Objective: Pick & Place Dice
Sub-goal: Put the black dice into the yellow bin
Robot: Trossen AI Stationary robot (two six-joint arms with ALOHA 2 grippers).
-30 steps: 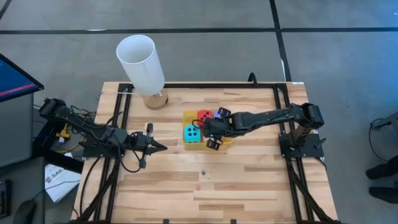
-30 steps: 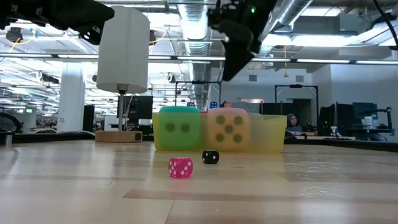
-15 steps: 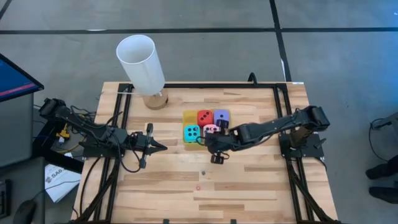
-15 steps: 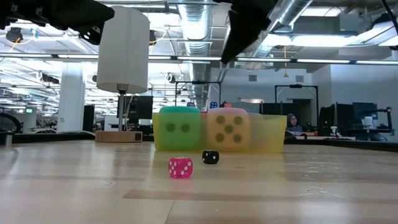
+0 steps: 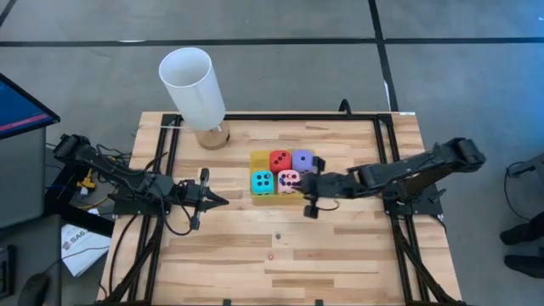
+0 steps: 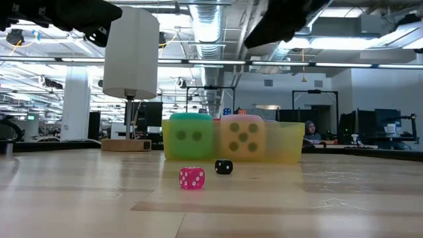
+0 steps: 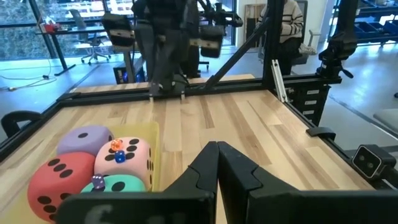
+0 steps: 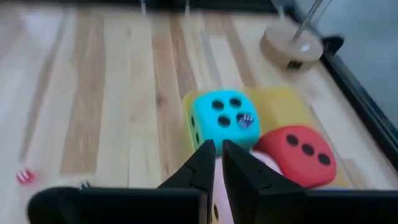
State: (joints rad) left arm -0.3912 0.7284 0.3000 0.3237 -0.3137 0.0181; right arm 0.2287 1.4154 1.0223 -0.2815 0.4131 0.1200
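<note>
You see the four dice [image 5: 280, 171] packed together on the yellow tray [image 5: 257, 156] mid-desk, the empty right claw [image 5: 309, 197] just beside them, fingers together, the left claw [image 5: 223, 201] also closed.

You have open table [image 5: 340, 255] along the near side, save two tiny dice [image 5: 274, 246]. The four dice [image 5: 281, 171] crowd the yellow tray [image 5: 257, 157] mid-table (packed tight), and the tall white cylinder [image 5: 194, 87] blocks far-left.
</note>
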